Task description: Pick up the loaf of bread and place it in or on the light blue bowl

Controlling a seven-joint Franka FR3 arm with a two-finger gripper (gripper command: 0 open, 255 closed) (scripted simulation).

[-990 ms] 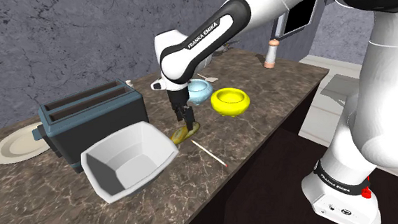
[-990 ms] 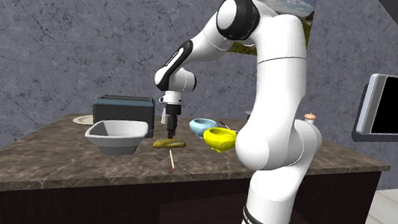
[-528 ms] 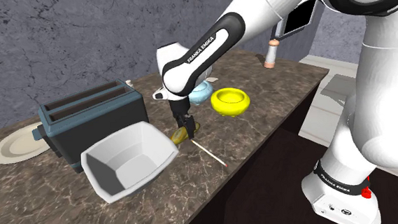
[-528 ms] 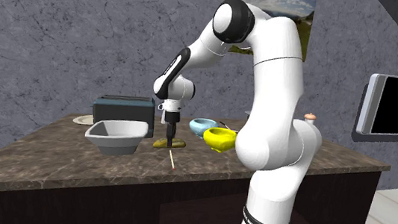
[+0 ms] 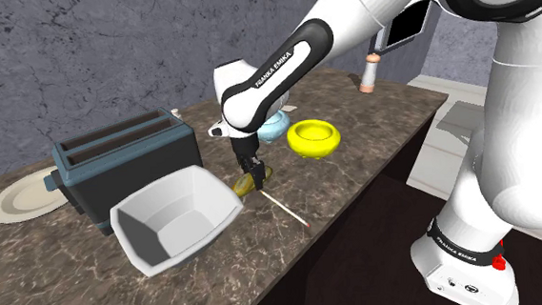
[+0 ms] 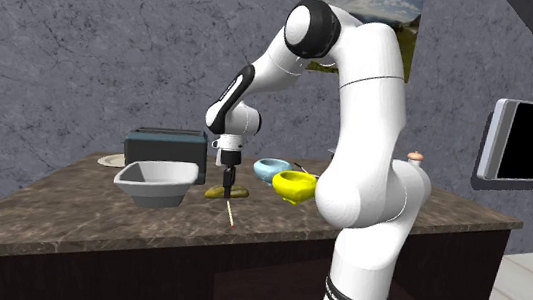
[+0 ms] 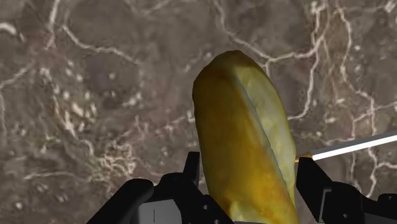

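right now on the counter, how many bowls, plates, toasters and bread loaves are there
bowls: 3 (white bowl, light blue bowl, yellow bowl)
plate: 1
toaster: 1
bread loaf: 1
total: 6

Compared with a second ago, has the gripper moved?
Yes. Against the toaster, the gripper has dropped lower, down to the bread on the counter.

I am lowering the arm (image 5: 284, 65) at the middle of the shoulder view, its forearm tipping steeper. The gripper (image 5: 251, 173) is sinking from just above the loaf of bread (image 5: 245, 184) down around it, close to the countertop (image 5: 333, 186).
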